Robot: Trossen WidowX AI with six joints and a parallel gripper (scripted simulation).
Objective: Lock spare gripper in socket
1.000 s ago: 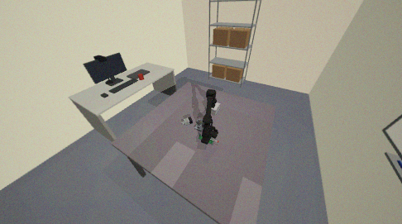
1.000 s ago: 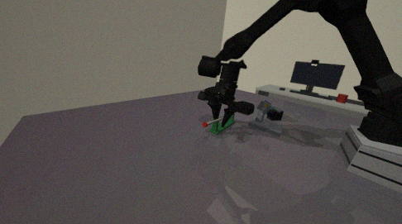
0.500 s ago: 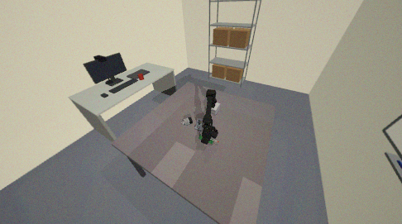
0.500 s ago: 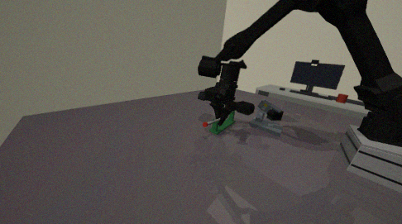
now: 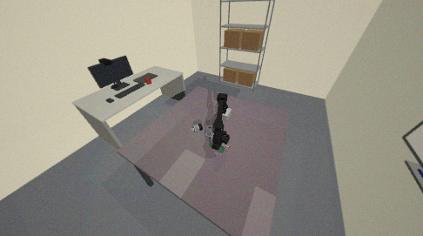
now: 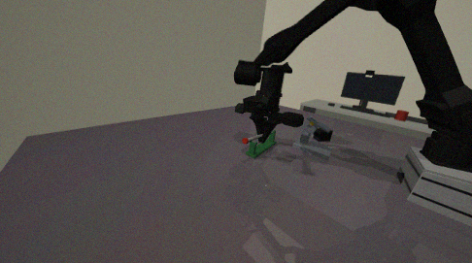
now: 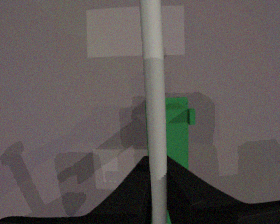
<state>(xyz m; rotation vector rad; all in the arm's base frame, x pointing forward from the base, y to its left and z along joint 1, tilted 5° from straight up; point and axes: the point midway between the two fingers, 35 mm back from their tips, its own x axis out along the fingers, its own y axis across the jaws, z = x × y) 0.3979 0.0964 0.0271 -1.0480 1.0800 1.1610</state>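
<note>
The lock pin (image 7: 153,100) (image 6: 254,138) (image 5: 229,147) is a pale rod with a red head (image 6: 245,141). The green cradle (image 6: 261,149) (image 7: 177,145) stands below it; I cannot tell whether the pin still touches it. My gripper (image 7: 155,161) (image 6: 263,139) is shut on the pin's shaft; the red head is beyond the top edge of the wrist view. The grey mount (image 5: 209,132) (image 6: 318,149) stands between the cradle and the arm's base. The black-and-pale spare gripper (image 5: 197,127) lies to its left in the top view. The socket's details are too small to make out.
The arm's pale base (image 6: 432,186) (image 5: 227,114) stands behind the mount. Shadows and light patches fall on the table top (image 6: 121,201). A desk (image 5: 91,108) with a monitor (image 5: 114,71) and a red mug (image 5: 148,81), and a shelf rack (image 5: 245,26) with boxes, stand farther off.
</note>
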